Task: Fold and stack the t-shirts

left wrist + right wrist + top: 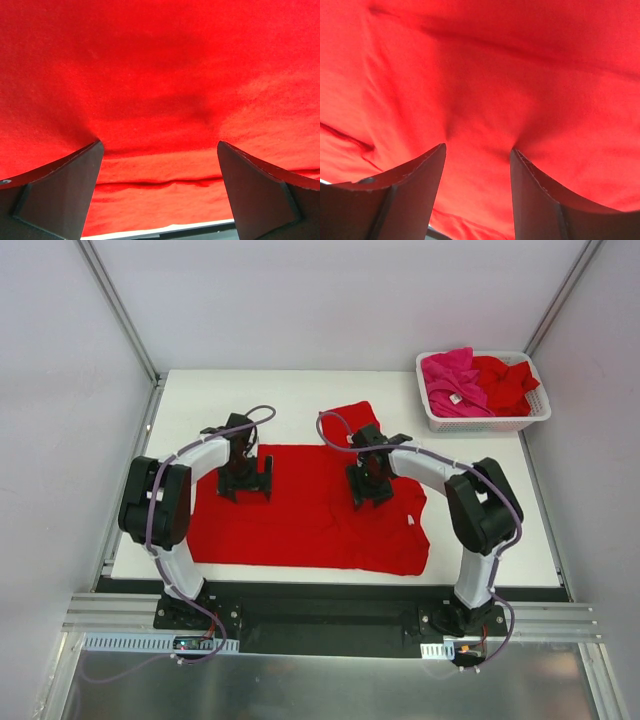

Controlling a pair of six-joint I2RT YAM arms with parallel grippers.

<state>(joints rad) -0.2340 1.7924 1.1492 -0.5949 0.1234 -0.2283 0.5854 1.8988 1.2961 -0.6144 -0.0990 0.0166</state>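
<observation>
Off in the far right corner of the table (250, 400) sits the white basket (485, 423), well clear of both arms, and nothing stands between the grippers and the cloth. Down on the table the red t-shirt (300, 525) is spread flat across the middle, one sleeve poking out toward the far edge. The left gripper (246, 485) is planted on its far left part and the right gripper (368, 490) on its far right part, near that sleeve. Up close, the left gripper (159, 145) has its jaws as wide as they go, both tips pressed down into the red t-shirt (160, 75), with nothing pinched between them. The right gripper (477, 150) is about half open, its tips dimpling the red t-shirt (520, 75) where the cloth puckers at each one, and no fold is clamped. The count: one shirt on the table, one magenta t-shirt (452, 380) and a crumpled red t-shirt (508, 380) in the basket; whether that heap hides more I cannot tell. One basket, two grippers.
</observation>
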